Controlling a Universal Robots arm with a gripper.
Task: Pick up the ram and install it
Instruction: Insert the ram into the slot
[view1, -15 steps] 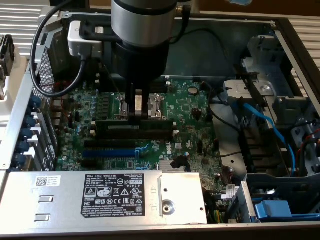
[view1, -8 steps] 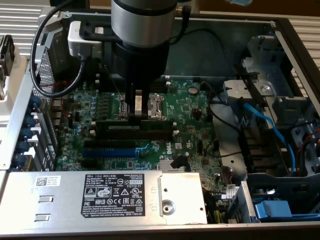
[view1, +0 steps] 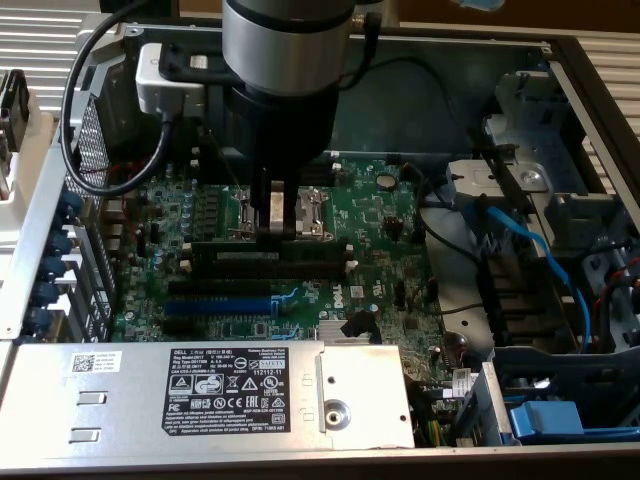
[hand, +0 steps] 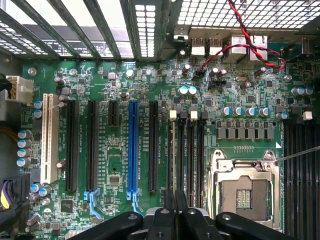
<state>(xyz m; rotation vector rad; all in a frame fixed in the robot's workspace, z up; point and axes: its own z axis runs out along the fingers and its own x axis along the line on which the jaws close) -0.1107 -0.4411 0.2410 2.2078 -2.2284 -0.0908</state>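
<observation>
the ram (view1: 270, 247) stands on edge, long axis left–right in the exterior view. It sits directly over the nearest of the memory slots on the near side of the CPU socket (view1: 312, 212). Can't tell if its lower edge is in the slot or just above it. Stick looks level, not tilted. The blue slot (view1: 215, 305) is nearer and toward the exterior view's left, apart from it.

gripper (view1: 272, 228) has the ram. The fingers press in on the two flat faces at about mid-length and bite the upper edge only. Makes sense: a centre grip keeps the stick balanced and leaves both ends free for the white end clips (hand: 173, 114). Holding it high also leaves the contact edge clear for the slot. My read is we're in the install half: pickup done, stick lined up with its slot, seating not confirmed.

arm (view1: 285, 60) comes straight down over the board with the wrist vertical and the tool axis square to the motherboard (view1: 385, 225). Any push should go down into the slot, not sideways. Wrist view agrees: the fingertips (hand: 169, 206) are nearly together with only a thin gap, and the black slots run straight away from them. So the jaw line and slot line look parallel.

Around it: labelled metal box (view1: 230, 390) on the near side, well apart from the gripper. A black cable (view1: 72, 120) loops off the wrist on the exterior view's left.
</observation>
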